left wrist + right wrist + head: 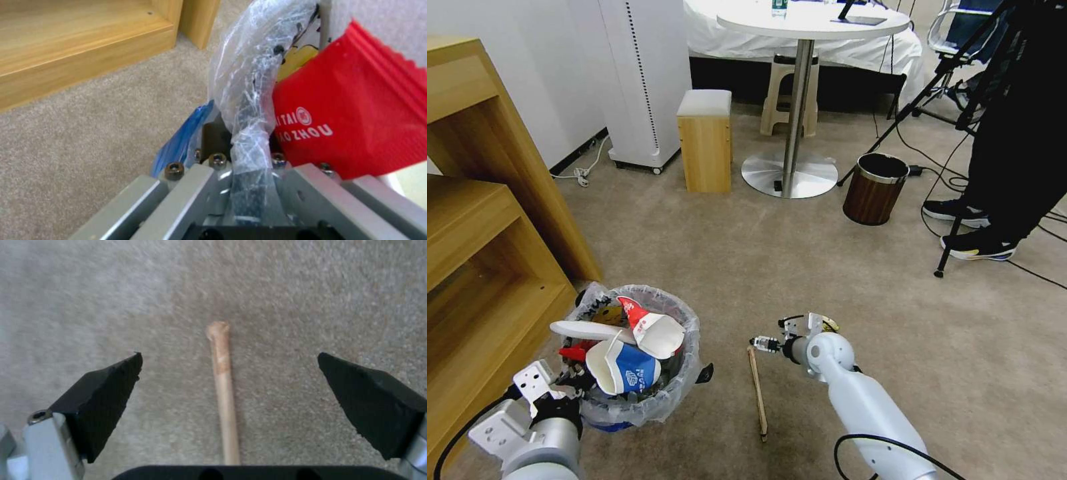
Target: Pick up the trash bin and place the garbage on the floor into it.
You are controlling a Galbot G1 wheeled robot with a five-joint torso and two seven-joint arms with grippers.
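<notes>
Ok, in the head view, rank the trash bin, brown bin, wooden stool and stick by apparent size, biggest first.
1. Trash bin, nearest the camera, so its lead is unsure.
2. Wooden stool.
3. Brown bin.
4. Stick, long but thinnest.

My left gripper [249,186] sits low at my near left, jaws clamped on the plastic-lined rim of the trash bin [684,373]. My right arm reaches forward to the right of that bin, wrist bent down, right gripper [229,386] spread wide and pointing at the floor.
</notes>
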